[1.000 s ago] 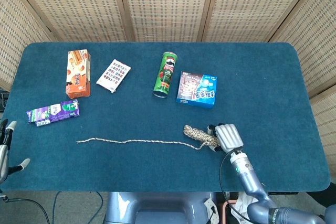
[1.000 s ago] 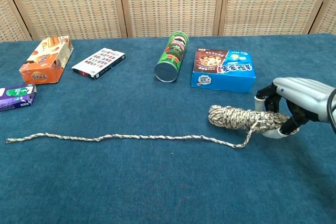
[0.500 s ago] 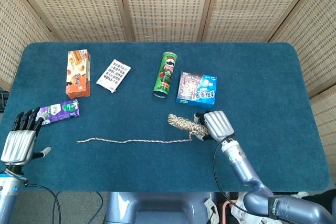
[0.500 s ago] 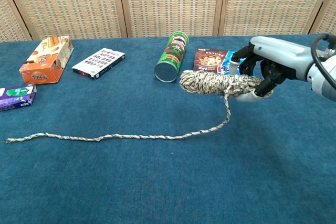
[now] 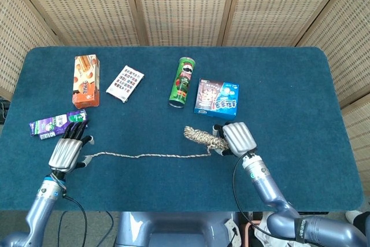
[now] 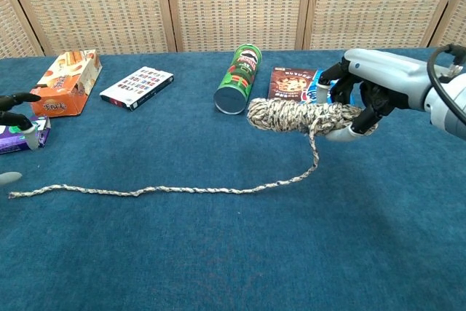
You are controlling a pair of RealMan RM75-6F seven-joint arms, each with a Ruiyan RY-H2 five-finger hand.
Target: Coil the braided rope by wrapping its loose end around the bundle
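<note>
Showing a blue-covered surface seen from the robot's own side, nearest things first. Nearest, the loose end of the braided rope lies in a long, nearly straight line across the cloth, its free tip at the far left. Just beside that tip the left hand rests low over the surface with its fingers extended and apart, holding nothing; in the chest view only its dark fingertips show at the left edge. From the right end of the line the rope rises to the bundle, a thick coil held clear of the surface and lying roughly level. The right hand grips the bundle's right end, fingers curled around it. Beyond the left hand lies a purple packet. Farther back, from left to right, are an orange snack box, a white patterned box, a green chip can on its side, and a blue cookie box, partly hidden by the right hand in the chest view. Behind the surface stand woven cane screens.
</note>
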